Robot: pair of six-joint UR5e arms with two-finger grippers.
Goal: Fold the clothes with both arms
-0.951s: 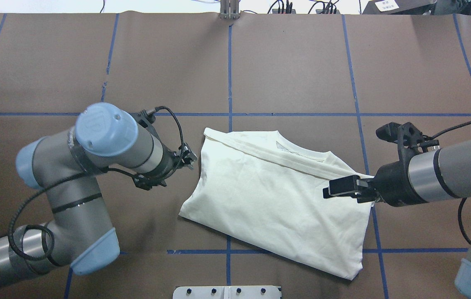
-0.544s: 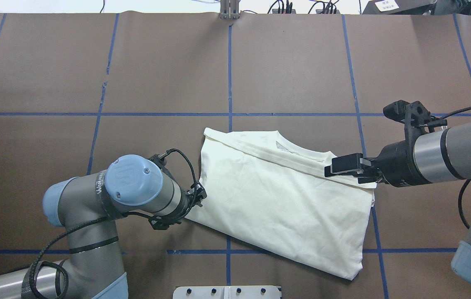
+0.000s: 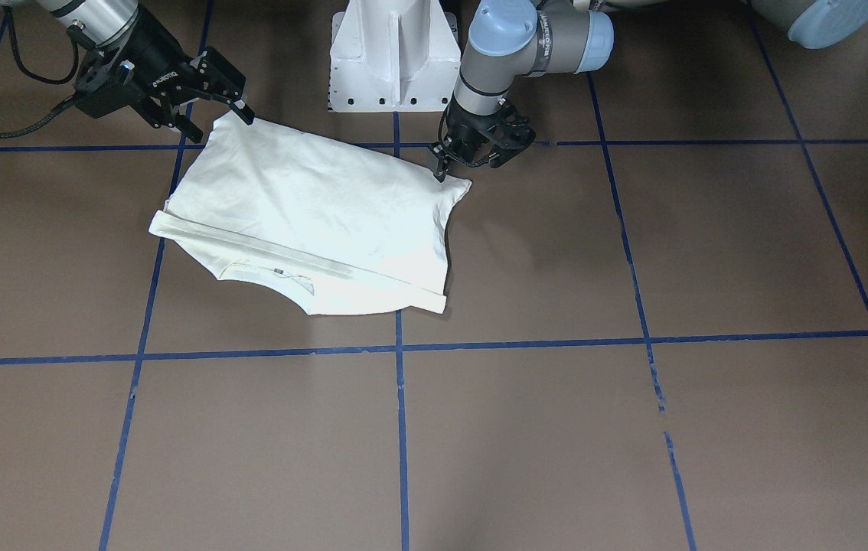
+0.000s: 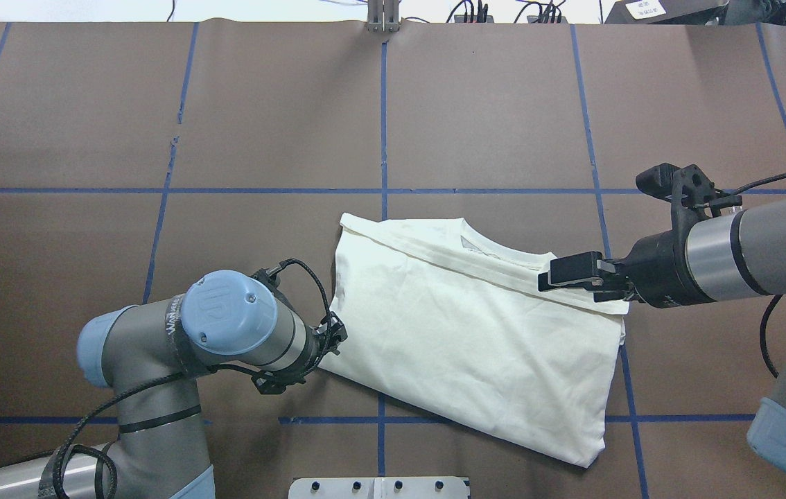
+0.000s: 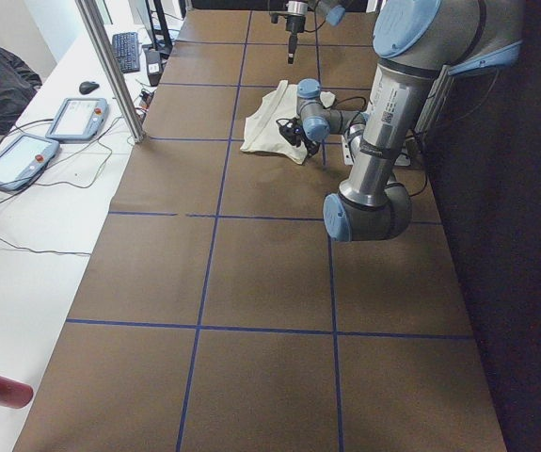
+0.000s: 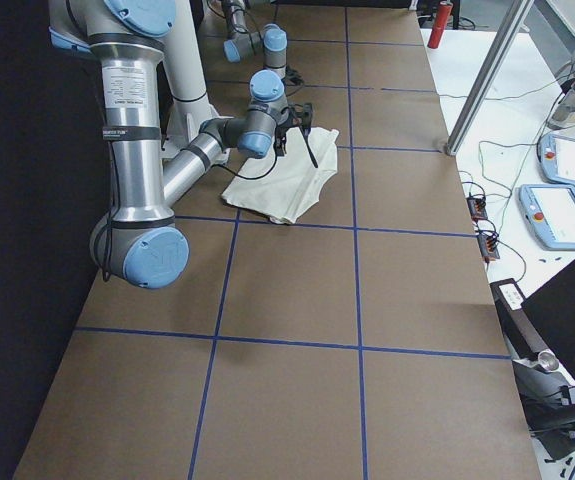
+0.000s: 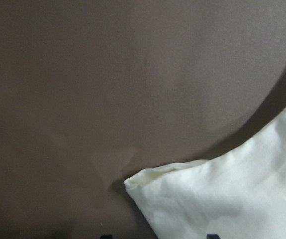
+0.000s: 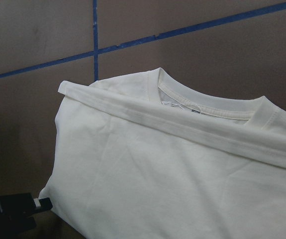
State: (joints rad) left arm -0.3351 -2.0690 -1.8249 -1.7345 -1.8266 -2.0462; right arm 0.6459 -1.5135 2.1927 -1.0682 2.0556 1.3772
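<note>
While the cream-white cotton shirt [image 4: 469, 339] lies part-folded and plain side up on the brown paper-covered worktop [image 4: 490, 104], near the middle of the robot-side edge, its long axis is seen running across the worktop from left end to right end. It is slanted, so the right-hand part sits closer to the robot-side edge. The collar is turned toward the far edge.

And here is the relation that counts: the black left pincer [image 4: 330, 338] is set right at the shirt's left corner on the robot side. In the left wrist view that corner is found just ahead of the fingertips, which are glimpsed well apart at the bottom of the frame. Nothing is gripped there yet, as far as can be judged.

The black right pincer [image 4: 563, 276] is held high above the right-hand part of the shirt. Its jaws are seen spread in the front-facing view, with no cloth clearly pinched.

So only one corner is covered, by the left arm. The left one is judged the nearer to a grasp, with only a short advance along the worktop and a closing needed.
</note>
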